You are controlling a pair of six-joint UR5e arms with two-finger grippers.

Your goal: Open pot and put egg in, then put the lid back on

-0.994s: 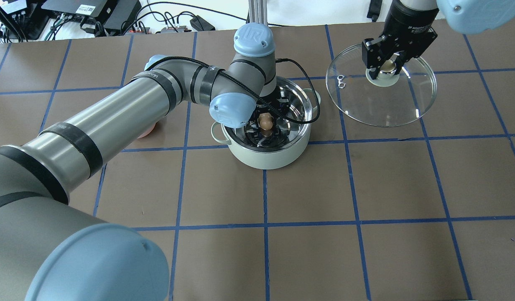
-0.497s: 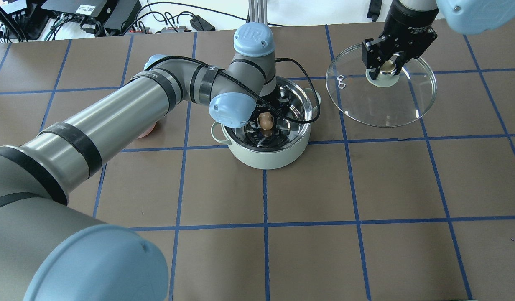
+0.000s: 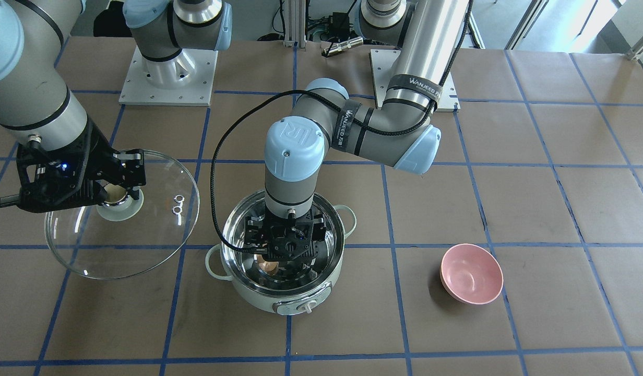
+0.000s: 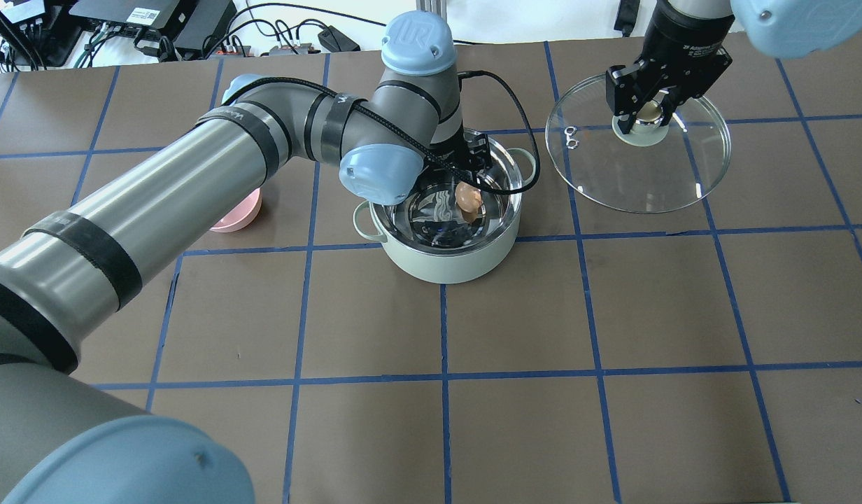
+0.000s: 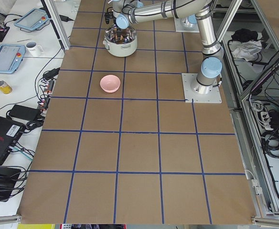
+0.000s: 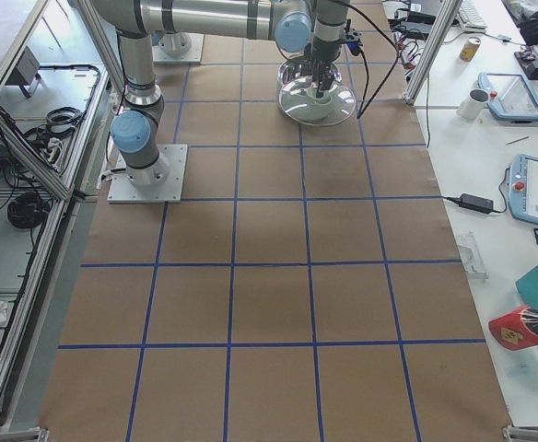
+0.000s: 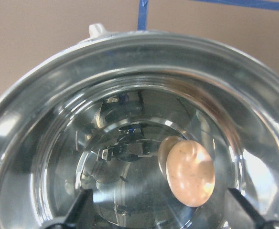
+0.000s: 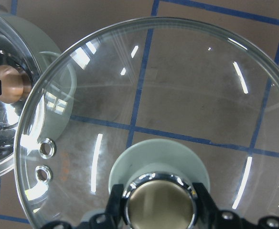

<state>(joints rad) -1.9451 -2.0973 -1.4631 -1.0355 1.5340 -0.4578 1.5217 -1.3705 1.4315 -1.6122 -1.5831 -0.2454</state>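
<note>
Because the egg lies free on the floor of the pot, beneath the left gripper with its fingers apart, lift straight up, clear of the rim. The right gripper is clamped on the lid, which hangs beneath it; centre before lowering.

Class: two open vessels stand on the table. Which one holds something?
The mint-green pot: the egg lies inside it. The pink bowl is empty.

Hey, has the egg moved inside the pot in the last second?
Yes. In the overhead view the egg has shifted right, from the middle of the pot toward the wall nearest the lid.
</note>
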